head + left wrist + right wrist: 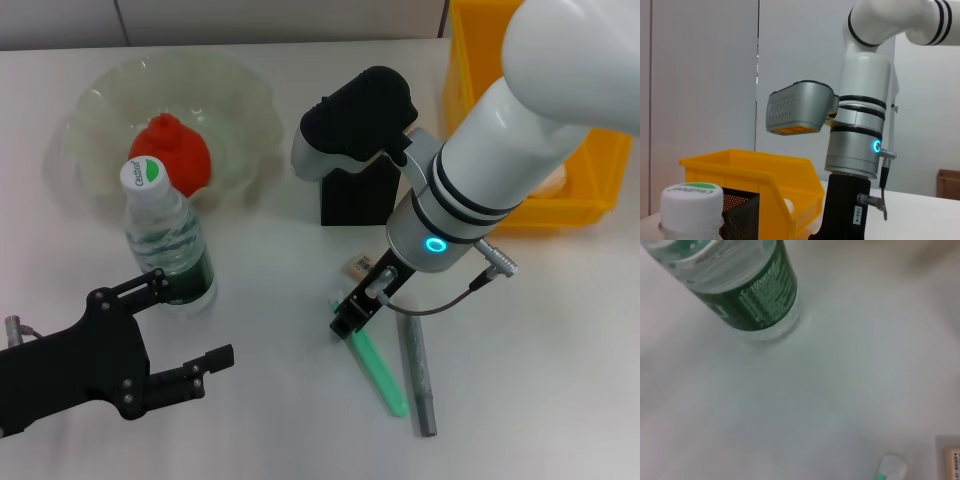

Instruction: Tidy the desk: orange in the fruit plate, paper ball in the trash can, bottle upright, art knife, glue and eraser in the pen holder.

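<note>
Flanking the art knife (380, 368): glue (418, 375) (eraser (358, 266) half-hidden).

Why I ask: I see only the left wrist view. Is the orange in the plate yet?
Observer: Yes, the orange sits in the green plate.
Operator: And the green knife?
Observer: The knife lies on the desk, with the right pincer at one end of it.
Operator: The glue?
Observer: The grey glue stick lies on the desk beside the knife.
</note>
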Controlling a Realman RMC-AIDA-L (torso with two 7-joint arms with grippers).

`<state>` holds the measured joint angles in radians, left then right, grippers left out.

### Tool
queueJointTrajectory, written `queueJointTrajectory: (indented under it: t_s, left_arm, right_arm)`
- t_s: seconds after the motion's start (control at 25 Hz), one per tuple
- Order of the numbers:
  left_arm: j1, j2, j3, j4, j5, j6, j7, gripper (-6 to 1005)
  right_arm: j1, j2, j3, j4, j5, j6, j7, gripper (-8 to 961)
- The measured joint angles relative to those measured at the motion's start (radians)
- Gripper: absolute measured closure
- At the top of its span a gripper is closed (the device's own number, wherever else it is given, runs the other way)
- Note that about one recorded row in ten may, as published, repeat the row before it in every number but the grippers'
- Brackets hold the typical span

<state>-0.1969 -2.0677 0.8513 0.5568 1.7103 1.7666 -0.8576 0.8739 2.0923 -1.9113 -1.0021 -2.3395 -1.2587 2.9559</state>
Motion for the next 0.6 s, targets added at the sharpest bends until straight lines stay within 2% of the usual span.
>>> queueJointTrajectory:
  t_s: [0.2,0.6]
  left_arm:
    - [0.001,0.0,0.0,0.0,-0.001,0.001,0.001,219]
    - [0.002,0.0,0.0,0.0,-0.002,-0.003,0.002,218]
  right_arm:
    - [0.0,0.0,-0.003,-0.003,0.0,0.0,0.0,595]
    - [0.002,0.0,-0.007,0.013,0.027,0.023,0.0,650]
